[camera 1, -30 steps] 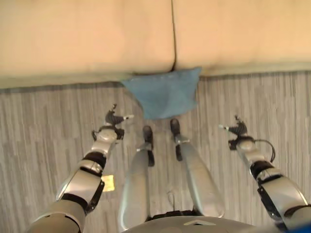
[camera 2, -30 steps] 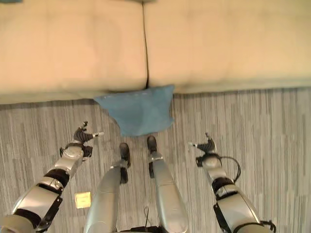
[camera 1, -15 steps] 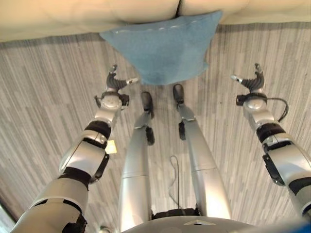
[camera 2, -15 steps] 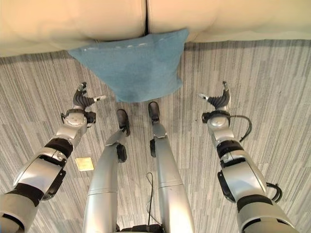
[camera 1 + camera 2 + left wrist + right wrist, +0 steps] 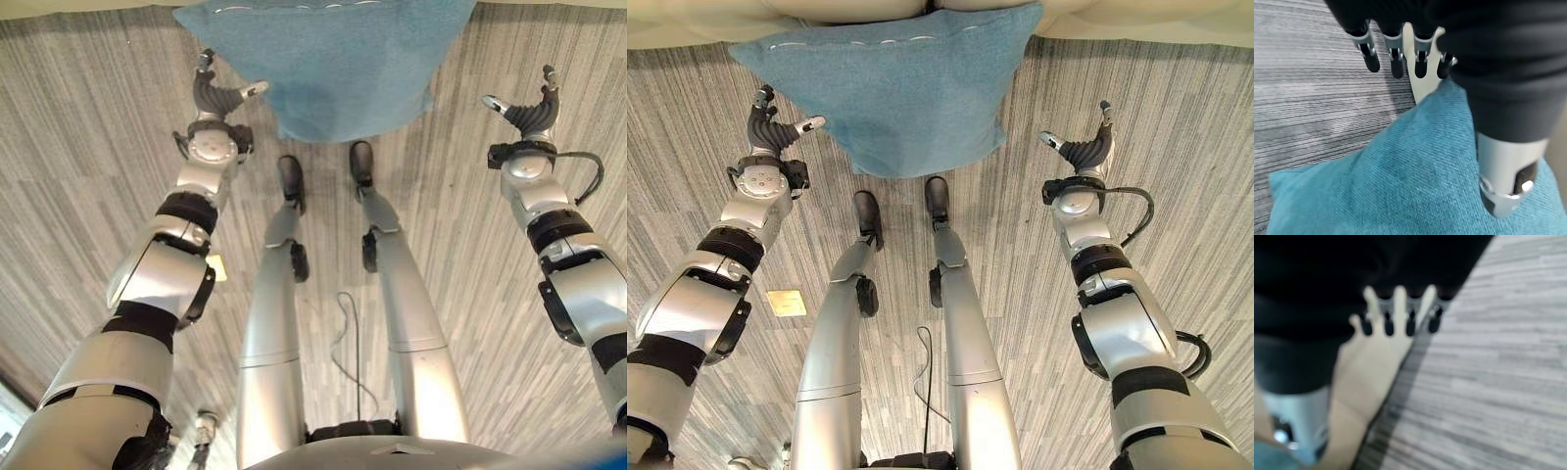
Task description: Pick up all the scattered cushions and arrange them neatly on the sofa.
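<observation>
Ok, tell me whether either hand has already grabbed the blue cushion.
No: the blue cushion lies on the floor against the sofa, and the left hand and right hand flank it with fingers spread, holding nothing.

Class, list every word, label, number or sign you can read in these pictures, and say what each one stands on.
None can be read.
The yellow tag lying on the grey floor may carry print, but it is too small to tell.
The blue cushion, the cream sofa, the left hand and the right hand bear no visible lettering.
</observation>
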Controlling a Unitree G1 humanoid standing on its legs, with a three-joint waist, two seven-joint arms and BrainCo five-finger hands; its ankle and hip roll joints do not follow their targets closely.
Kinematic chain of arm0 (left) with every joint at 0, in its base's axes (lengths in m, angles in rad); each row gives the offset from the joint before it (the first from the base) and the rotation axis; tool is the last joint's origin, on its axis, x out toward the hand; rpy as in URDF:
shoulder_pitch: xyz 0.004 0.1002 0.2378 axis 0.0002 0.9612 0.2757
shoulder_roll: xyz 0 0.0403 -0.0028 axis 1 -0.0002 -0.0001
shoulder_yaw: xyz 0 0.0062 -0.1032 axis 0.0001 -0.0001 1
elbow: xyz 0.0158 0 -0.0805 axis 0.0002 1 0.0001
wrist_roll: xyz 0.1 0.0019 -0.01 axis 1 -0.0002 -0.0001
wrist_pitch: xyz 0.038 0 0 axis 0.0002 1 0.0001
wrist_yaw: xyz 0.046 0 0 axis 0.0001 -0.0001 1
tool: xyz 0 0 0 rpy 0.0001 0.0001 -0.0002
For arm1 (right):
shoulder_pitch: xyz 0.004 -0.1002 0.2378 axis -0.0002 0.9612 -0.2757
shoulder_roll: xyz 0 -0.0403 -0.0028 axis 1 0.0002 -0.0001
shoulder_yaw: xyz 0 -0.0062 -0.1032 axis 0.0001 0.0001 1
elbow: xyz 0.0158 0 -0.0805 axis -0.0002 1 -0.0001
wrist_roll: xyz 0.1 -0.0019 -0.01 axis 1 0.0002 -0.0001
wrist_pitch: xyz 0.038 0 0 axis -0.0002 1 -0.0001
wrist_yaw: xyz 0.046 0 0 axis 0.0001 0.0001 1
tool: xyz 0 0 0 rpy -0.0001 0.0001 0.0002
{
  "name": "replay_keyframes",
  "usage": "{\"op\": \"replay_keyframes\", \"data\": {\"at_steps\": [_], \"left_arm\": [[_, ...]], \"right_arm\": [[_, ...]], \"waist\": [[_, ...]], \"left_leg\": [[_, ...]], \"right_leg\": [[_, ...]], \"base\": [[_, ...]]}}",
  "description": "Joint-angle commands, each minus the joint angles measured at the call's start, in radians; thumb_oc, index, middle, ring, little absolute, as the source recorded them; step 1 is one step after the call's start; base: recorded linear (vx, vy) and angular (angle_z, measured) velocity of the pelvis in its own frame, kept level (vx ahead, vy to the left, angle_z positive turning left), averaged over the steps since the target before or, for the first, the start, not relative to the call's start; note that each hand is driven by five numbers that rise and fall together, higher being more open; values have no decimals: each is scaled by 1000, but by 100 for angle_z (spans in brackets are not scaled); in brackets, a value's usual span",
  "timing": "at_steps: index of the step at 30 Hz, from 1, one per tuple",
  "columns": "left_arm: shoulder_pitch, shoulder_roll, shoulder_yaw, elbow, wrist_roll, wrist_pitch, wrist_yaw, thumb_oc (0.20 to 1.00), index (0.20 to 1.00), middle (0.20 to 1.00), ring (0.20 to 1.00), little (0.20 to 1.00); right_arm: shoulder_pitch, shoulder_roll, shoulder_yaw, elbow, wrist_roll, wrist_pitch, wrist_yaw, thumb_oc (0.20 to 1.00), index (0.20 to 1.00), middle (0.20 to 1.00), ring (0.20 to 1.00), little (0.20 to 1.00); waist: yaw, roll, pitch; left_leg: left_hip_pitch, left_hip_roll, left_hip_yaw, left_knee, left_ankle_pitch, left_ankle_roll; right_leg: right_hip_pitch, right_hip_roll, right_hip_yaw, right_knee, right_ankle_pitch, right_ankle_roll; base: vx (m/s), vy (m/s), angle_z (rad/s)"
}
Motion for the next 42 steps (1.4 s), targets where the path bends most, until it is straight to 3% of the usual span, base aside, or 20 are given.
{"op": "replay_keyframes", "data": {"at_steps": [1, 18, 25, 36, 42], "left_arm": [[80, -3, 11, 46, -39, -11, 25, 1000, 1000, 1000, 1000, 1000], [-106, -67, -47, 18, -168, 3, -14, 1000, 1000, 1000, 1000, 1000], [-90, -98, -67, -59, -166, -24, -6, 1000, 1000, 1000, 1000, 1000], [-76, -108, -79, -110, -175, -42, -5, 1000, 1000, 1000, 1000, 1000], [-136, -137, -109, -122, -216, -51, -18, 1000, 1000, 1000, 1000, 1000]], "right_arm": [[81, -9, 31, -3, 34, -21, -47, 1000, 1000, 1000, 1000, 1000], [-20, 40, 65, -65, 125, -20, -37, 1000, 1000, 1000, 1000, 1000], [-83, 54, 94, -40, 92, -5, -35, 1000, 1000, 1000, 1000, 1000], [-159, 48, 128, -17, 93, -5, -18, 1000, 1000, 1000, 1000, 1000], [-226, 125, 171, -87, 101, -34, -10, 1000, 1000, 1000, 1000, 1000]], "waist": [[-19, -12, -110], [-34, -7, -122], [-4, 16, -130], [27, 27, -137], [33, 31, -134]], "left_leg": [[-64, -15, -88, 86, -100, -1], [-133, -20, -105, 88, -96, -3], [-155, -31, -119, 89, -84, -4], [-199, -41, -139, 91, -69, -16], [-227, -42, -139, 120, -73, -18]], "right_leg": [[-4, -18, 10, 15, -59, 94], [-76, -9, -5, 15, -47, 102], [-90, -13, -19, 24, -57, 96], [-123, -18, -36, 43, -66, 89], [-151, -15, -43, 72, -70, 89]], "base": [[0, 0, 0], [5, -7, 0], [-4, -33, 1], [6, -41, 8], [13, -26, 4]]}}
